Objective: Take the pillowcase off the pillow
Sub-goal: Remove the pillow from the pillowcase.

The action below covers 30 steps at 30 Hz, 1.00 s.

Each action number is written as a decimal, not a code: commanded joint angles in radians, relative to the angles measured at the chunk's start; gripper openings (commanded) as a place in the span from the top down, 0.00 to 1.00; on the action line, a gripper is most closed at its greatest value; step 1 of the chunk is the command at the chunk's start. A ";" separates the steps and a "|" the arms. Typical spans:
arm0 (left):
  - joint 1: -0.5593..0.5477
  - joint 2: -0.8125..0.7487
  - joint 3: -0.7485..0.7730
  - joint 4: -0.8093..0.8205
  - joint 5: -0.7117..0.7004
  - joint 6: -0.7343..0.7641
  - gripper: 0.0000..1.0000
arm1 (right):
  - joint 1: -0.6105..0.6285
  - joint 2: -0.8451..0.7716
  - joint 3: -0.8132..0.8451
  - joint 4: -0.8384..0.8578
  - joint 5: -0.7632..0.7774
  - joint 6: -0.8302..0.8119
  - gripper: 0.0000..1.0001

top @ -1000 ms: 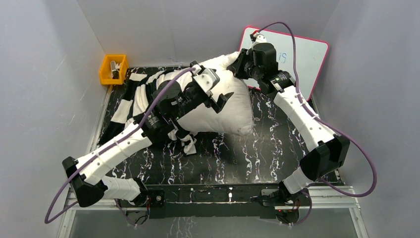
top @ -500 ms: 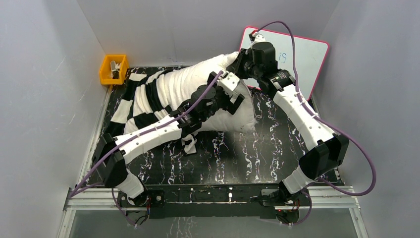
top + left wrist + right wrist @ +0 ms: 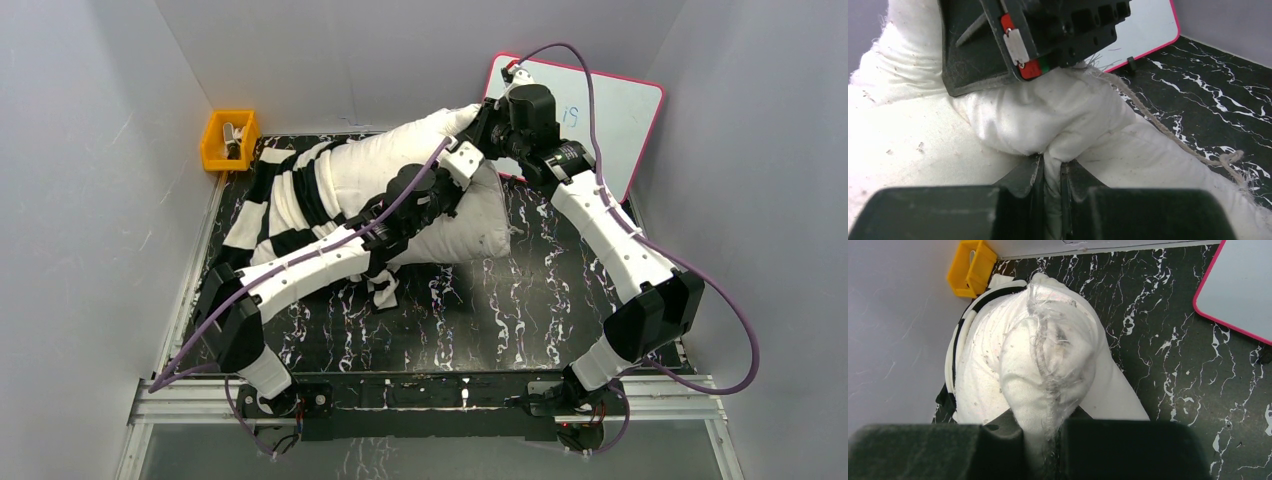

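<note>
Currently the thin, floppy pillowcase sits bunched around the left end of the pillow, which is held up by its right end over the far half of the table; judge it light and prone to stretch, so grip it at its open hem. Farther right, the left gripper is closed on a fold of the soft pillow, and beyond it the right gripper pinches the pillow's far right corner.

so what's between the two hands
Only a bulge of the white pillow: the left hand pinches a fold of it and the right hand grips its corner just beyond, as the left wrist view shows.
</note>
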 commanded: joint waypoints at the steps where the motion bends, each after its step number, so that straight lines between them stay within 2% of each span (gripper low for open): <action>1: 0.074 0.008 -0.024 -0.068 0.012 -0.008 1.00 | 0.062 -0.102 0.100 0.066 -0.140 0.022 1.00; 2: 0.086 -0.009 -0.034 -0.062 0.010 -0.010 1.00 | 0.061 -0.099 0.117 0.058 -0.132 0.003 1.00; 3: 0.102 -0.028 -0.042 -0.056 0.007 -0.012 1.00 | 0.061 -0.096 0.139 0.044 -0.105 -0.027 0.81; 5: 0.139 -0.070 -0.052 -0.039 0.010 -0.015 1.00 | 0.060 -0.110 0.156 0.036 -0.026 -0.087 0.09; 6: 0.161 -0.096 -0.048 -0.038 0.016 -0.016 1.00 | 0.058 -0.127 0.149 0.049 0.023 -0.120 0.02; 8: 0.200 -0.126 -0.023 -0.046 0.031 -0.016 1.00 | 0.043 -0.174 0.104 0.094 0.128 -0.177 0.01; 10: 0.232 -0.148 0.018 -0.058 0.045 -0.015 1.00 | -0.006 -0.224 0.026 0.147 0.153 -0.200 0.01; 12: 0.260 -0.162 0.067 -0.068 0.068 -0.020 1.00 | -0.124 -0.267 -0.054 0.205 0.048 -0.157 0.01; 15: 0.290 -0.167 0.157 -0.079 0.084 -0.030 1.00 | -0.310 -0.302 -0.180 0.286 -0.111 -0.005 0.01; 17: 0.302 -0.169 0.212 -0.054 0.085 -0.048 1.00 | -0.360 -0.303 -0.267 0.336 -0.148 0.061 0.01; 22: 0.303 -0.124 0.406 0.029 0.153 -0.148 1.00 | -0.327 -0.226 -0.441 0.494 -0.294 0.124 0.01; 26: 0.303 -0.029 0.609 0.086 0.207 -0.273 1.00 | -0.178 -0.165 -0.512 0.589 -0.320 0.075 0.01; 30: 0.303 0.126 0.886 0.080 0.281 -0.371 1.00 | -0.046 -0.106 -0.555 0.729 -0.350 0.071 0.01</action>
